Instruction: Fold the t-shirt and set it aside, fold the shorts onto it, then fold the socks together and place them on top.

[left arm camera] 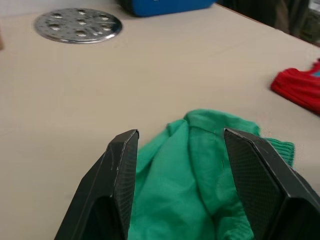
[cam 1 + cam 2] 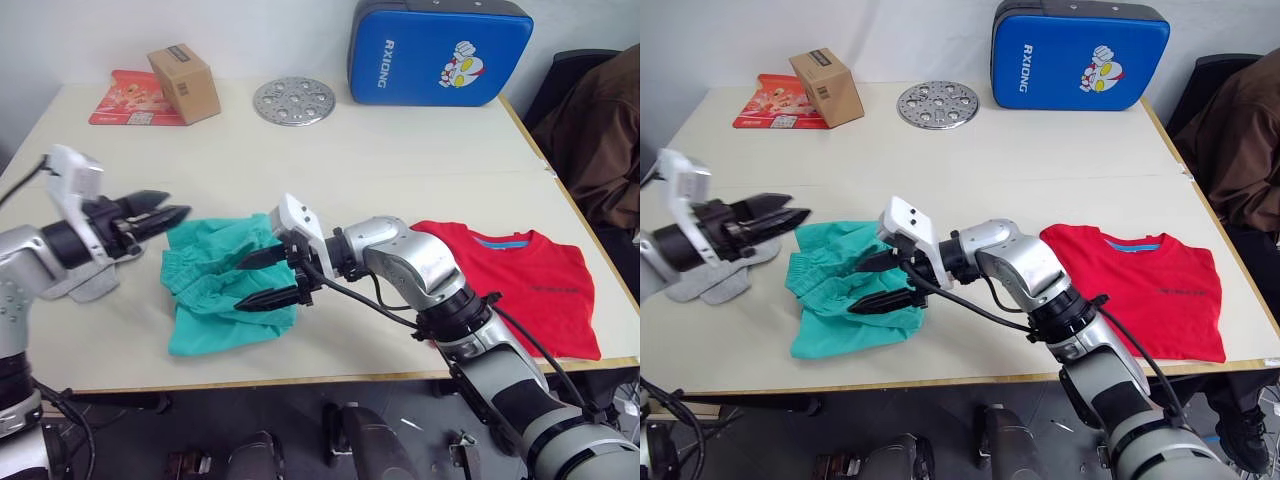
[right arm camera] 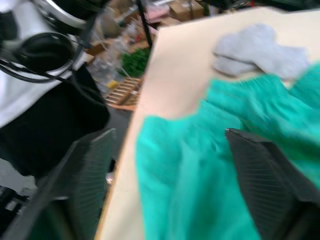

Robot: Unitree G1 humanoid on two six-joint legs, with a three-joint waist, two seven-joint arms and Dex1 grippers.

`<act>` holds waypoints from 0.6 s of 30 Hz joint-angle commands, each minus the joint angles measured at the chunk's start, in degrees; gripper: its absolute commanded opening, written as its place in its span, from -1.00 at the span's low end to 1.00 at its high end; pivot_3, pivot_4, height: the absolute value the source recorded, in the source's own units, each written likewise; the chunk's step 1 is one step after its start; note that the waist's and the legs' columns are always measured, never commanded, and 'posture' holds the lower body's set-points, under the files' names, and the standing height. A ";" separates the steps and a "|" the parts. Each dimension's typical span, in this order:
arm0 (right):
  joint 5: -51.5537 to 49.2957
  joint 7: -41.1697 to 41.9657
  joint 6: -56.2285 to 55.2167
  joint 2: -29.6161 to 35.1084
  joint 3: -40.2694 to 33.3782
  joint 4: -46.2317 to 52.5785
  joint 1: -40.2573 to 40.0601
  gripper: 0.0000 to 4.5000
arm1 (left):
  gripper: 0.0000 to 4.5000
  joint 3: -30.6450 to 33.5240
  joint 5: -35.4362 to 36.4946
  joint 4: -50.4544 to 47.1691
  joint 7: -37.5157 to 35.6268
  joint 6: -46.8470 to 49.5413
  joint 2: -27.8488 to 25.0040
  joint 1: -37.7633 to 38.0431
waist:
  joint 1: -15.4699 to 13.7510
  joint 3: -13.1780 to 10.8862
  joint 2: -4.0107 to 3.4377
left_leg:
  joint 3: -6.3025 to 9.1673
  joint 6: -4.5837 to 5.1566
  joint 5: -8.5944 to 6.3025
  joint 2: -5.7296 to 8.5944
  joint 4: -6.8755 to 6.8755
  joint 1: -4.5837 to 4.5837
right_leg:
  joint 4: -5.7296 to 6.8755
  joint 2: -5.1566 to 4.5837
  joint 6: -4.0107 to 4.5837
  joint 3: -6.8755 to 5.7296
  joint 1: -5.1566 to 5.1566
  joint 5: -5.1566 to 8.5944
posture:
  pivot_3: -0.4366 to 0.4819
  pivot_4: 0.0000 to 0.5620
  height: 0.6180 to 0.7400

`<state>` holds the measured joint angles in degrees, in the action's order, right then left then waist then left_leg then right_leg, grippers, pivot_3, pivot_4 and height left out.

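The teal shorts (image 2: 212,300) lie crumpled near the table's front edge, left of centre. My right gripper (image 2: 241,285) is open, its fingers spread just over the shorts' right side with nothing between them. My left gripper (image 2: 178,205) is open too and hovers at the shorts' upper left corner, above the cloth. Folded flat, the red t-shirt (image 2: 525,285) rests at the front right, its blue collar lining showing. The grey socks (image 2: 712,281) lie at the far left, partly under my left arm.
At the back of the table (image 2: 400,160) stand a cardboard box (image 2: 185,83) on a red packet (image 2: 125,100), a perforated metal disc (image 2: 293,101) and a blue pad (image 2: 440,50). A person in a brown jacket (image 2: 600,130) sits on a chair past the right edge.
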<state>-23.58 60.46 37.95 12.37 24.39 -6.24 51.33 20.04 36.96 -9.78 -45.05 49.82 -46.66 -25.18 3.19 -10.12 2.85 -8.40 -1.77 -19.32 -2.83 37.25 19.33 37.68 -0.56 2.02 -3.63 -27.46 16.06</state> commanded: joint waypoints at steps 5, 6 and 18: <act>9.11 -4.85 -6.11 -0.71 2.17 -5.24 -4.95 -0.70 | -0.47 -14.04 1.06 -2.76 -7.74 -1.22 3.06 -8.13 | 0.18 0.00 0.00 | -0.04 -0.07 0.05 0.01 0.09 0.00 | 0.11 0.03 0.00 0.05 0.00 0.00 | -0.05 -0.47 1.00; 9.76 -5.37 -6.05 -0.80 2.28 -5.43 -5.52 -0.82 | -0.59 -16.00 0.26 -2.49 -8.46 -1.08 2.93 -8.65 | 0.22 0.00 0.00 | -0.04 -0.10 0.07 0.01 0.08 -0.01 | 0.12 0.05 0.00 0.07 -0.01 0.00 | -0.05 -0.47 1.00; 14.75 -6.70 -8.06 -1.00 2.54 -3.76 -11.01 -1.00 | -0.99 -24.35 -21.45 20.18 4.74 -12.78 4.51 -14.40 | 0.17 0.00 -0.01 | -0.03 -0.22 0.26 0.00 0.06 -0.11 | 0.26 0.11 0.08 0.12 -0.02 -0.03 | -0.05 -0.47 1.00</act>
<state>-9.03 53.54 29.98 11.34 26.82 -11.51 41.12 -6.88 17.51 8.86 -42.31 39.92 -41.46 -38.15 3.36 -10.12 2.84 -8.44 -1.99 -19.06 -2.83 37.29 19.23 37.94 -0.46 2.10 -3.51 -27.49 16.02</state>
